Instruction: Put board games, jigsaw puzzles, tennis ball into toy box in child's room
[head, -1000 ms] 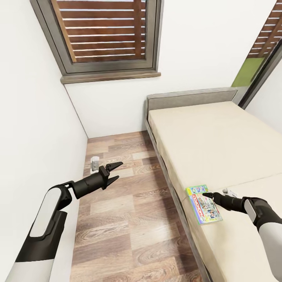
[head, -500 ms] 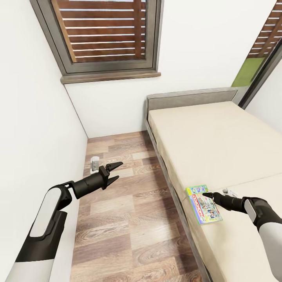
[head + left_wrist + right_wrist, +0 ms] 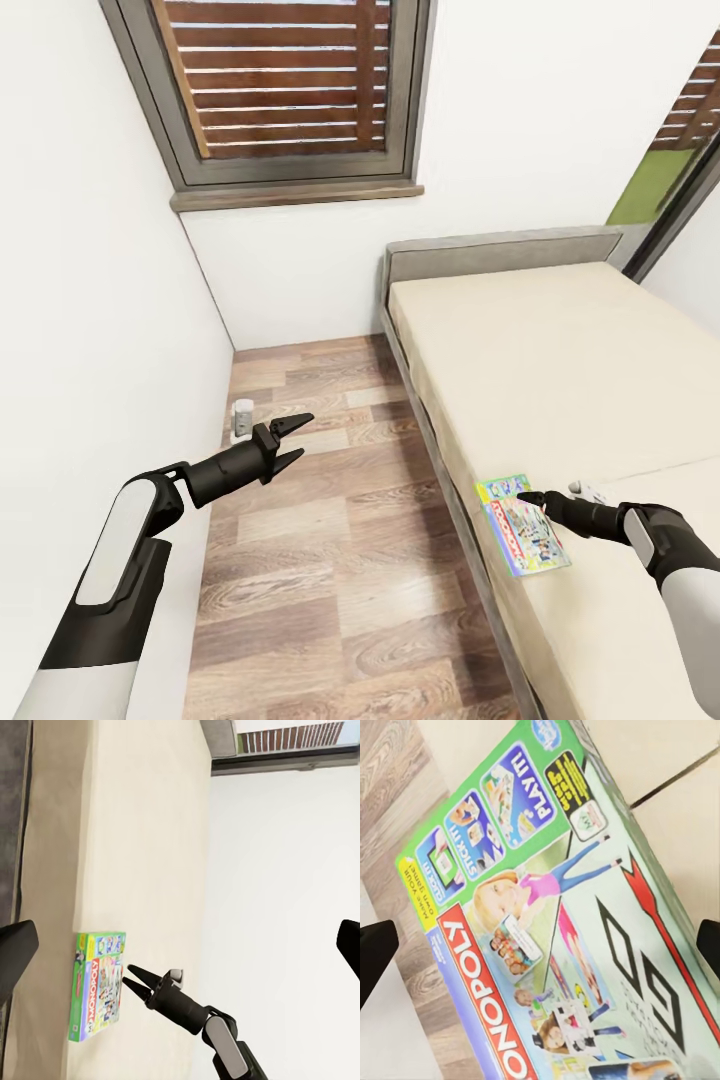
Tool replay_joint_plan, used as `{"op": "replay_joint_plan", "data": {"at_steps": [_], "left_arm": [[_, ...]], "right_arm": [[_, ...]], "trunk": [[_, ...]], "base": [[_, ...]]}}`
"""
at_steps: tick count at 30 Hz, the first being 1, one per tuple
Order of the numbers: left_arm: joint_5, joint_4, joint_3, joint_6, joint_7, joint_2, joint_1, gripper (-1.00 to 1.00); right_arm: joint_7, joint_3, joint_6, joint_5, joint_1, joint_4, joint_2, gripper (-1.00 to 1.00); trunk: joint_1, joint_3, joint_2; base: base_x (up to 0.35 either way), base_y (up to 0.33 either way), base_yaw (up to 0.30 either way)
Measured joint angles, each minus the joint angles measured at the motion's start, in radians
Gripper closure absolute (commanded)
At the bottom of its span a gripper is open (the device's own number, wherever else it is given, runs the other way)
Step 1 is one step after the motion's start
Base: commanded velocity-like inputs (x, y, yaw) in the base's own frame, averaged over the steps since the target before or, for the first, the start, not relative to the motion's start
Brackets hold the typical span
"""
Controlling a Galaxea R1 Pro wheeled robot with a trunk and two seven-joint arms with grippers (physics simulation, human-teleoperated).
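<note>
You had the right gripper spread open just over the Monopoly box, which lay flat on the beige bed near its edge.

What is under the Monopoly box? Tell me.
The Monopoly box lies flat on the beige bed, near its floor-side edge and next to a seam in the mattress. Anything between box and mattress is covered by the box. The right gripper hangs above it, fingers open.

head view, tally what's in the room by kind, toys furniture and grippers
board games: 1, the Monopoly box at the bed's edge
beds: 1, the bed
windows: 2, one at the left and one at the top right
grippers: 2, left gripper with jaws open, right gripper over the box
total: 6
</note>
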Motion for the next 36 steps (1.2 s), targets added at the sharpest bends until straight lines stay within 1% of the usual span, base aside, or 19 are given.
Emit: {"op": "replay_joint_plan", "data": {"at_steps": [11,36], "left_arm": [[0.0,0.0,0.0,0.0,0.0,0.0,0.0,-1.0],[0.0,0.0,0.0,0.0,0.0,0.0,0.0,-1.0]], "right_arm": [[0.0,0.0,0.0,0.0,0.0,0.0,0.0,-1.0],[0.0,0.0,0.0,0.0,0.0,0.0,0.0,-1.0]], "trunk": [[0.0,0.0,0.0],[0.0,0.0,0.0]], "base": [[0.0,0.0,0.035],[0.0,0.0,0.003]]}}
